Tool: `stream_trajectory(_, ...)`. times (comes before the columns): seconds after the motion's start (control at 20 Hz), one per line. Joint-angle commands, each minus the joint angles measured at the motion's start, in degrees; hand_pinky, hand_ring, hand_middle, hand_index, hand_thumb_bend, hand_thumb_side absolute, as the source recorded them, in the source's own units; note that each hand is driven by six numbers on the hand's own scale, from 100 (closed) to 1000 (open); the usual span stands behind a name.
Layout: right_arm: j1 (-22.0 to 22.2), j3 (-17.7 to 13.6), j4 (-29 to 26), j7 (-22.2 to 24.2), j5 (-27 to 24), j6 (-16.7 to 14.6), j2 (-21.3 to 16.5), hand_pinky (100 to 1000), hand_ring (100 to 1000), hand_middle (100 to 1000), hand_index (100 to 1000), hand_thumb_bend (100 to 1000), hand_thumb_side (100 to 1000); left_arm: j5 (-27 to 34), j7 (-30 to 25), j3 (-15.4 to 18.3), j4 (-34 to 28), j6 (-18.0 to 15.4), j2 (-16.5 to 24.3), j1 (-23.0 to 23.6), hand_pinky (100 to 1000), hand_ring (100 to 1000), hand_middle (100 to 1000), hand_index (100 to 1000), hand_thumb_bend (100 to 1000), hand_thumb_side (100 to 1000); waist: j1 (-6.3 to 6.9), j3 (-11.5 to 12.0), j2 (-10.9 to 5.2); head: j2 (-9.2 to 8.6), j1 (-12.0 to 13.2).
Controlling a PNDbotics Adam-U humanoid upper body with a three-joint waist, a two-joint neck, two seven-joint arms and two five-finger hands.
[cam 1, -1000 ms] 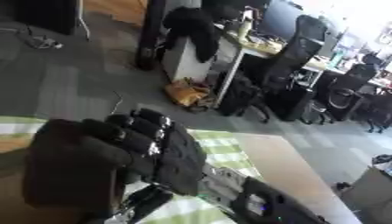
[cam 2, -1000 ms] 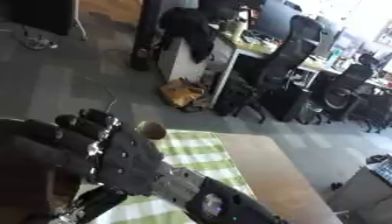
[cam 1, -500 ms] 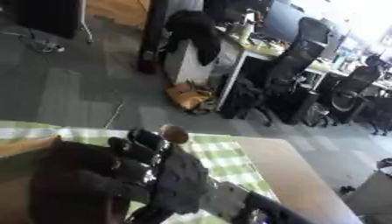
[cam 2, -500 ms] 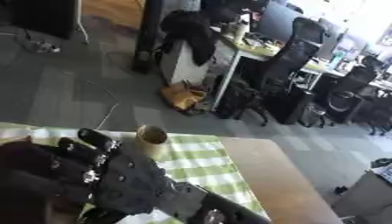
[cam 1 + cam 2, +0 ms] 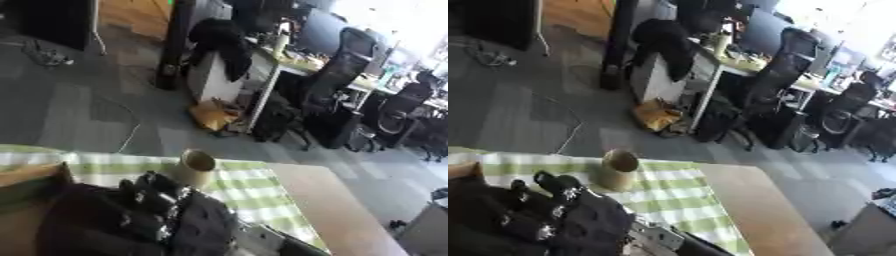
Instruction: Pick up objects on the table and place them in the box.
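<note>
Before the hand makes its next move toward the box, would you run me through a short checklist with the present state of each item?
1. Cup upright on the checked cloth: ok.
2. Right hand in view: ok, it fills the lower left of both views, back toward the camera.
3. Hand gripping the cup: not ok; the cup stands free on the cloth, beyond its fingers.
4. Box in view: ok, a brown edge shows at the far left, partly behind the hand.
5. Box interior free for placing: cannot tell, it is hidden.
6. Left hand located: not ok, it shows in neither view.
</note>
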Motion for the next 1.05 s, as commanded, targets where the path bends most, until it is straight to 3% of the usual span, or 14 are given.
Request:
stream_trajectory(0.05,1.1,-1.8,-0.9,-0.1,1.6,2.5,-1.6,1000,1000,1000,1000,302,1000,0.1,0.5,0.6,-0.8,-0.1,1.3,-0.1,902,1000,873,814,213,1000,0.42,-0.2,-1.04,-1.2,0.2)
stream_trajectory(0.1,1.4,-1.9,-0.9,-0.1,2.0,3.2,-1.5,1000,1000,1000,1000,337,1000,0.1,0.5,0.5,-0.8,-0.1,1.3,-0.1,903,1000,872,815,215,1000,0.38,-0.3,-1.03,-1.0,0.1)
stream_trajectory(0.7,1.5,-2.3,-0.9,-0.1,2.1,6.2,-1.3,1000,1000,1000,1000,352,1000,0.3,0.3,0.5,-0.8,-0.5,1.4,0.3,903,1000,873,815,215,1000,0.52,-1.2,-0.98,0.91,-1.1)
stream_trajectory(1.0,1.7,-2.8,-0.9,-0.1,-0.1,7.4,-0.9,1000,1000,1000,1000,328,1000,0.2,0.2,0.5,-0.8,-0.6,1.4,0.7,904,1000,873,816,217,1000,0.81,-2.0,-1.37,2.96,-2.0)
stream_trajectory(1.05,1.7,-3.0,-0.9,-0.1,-1.0,7.5,-0.9,1000,1000,1000,1000,364,1000,0.2,0.2,0.4,-0.8,-0.7,1.4,0.8,904,1000,872,816,217,1000,0.91,-2.3,-1.54,3.58,-2.1)
